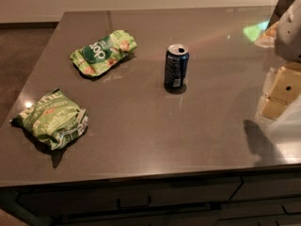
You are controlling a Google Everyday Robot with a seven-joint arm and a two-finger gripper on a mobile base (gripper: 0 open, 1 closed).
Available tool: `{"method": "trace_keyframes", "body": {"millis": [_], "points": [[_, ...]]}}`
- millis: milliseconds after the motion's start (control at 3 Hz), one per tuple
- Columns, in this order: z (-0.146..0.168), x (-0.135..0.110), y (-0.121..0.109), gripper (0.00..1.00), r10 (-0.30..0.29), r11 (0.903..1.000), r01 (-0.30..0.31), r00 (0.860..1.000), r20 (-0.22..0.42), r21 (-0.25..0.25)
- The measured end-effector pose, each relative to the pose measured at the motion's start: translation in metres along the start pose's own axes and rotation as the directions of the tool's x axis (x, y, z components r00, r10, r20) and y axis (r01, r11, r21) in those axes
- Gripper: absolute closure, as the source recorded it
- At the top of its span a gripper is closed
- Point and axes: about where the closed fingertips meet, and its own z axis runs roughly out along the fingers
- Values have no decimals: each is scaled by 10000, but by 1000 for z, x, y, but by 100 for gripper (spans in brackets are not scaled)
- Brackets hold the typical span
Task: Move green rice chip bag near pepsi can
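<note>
Gripper (281,94) parts, pale and cream-coloured, were seen at the far right edge of the view, held above the right side of the countertop (197,140) and well apart from every object on it. Whether it was open or closed could not be told, and nothing was seen to be held in it. The green rice chip bag (103,52) was found lying flat toward the back left of the surface, with the pepsi can (176,66) standing upright to its right, near but clearly apart from it. A duller olive-green bag (51,119) was laid nearer the front left corner. The main risk was judged to be a mistaken target: both bags were green and crumpled, so the olive one could be picked instead. A second hazard was judged to lie in the can, which stood roughly between the gripper and the bag; it could be clipped and toppled by a low reach across, and, since its top appeared opened, liquid might be spilled. With a shallow pinch on the slack film, the bag could also be dropped or dragged into the can.
</note>
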Motion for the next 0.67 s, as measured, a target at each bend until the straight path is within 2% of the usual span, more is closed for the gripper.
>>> {"method": "trace_keyframes", "body": {"millis": [333, 667], "points": [[0, -22, -16, 0, -163, 9999, 165, 9993, 345, -39], [4, -56, -37, 0, -525, 9984, 539, 9950, 853, -142]]}}
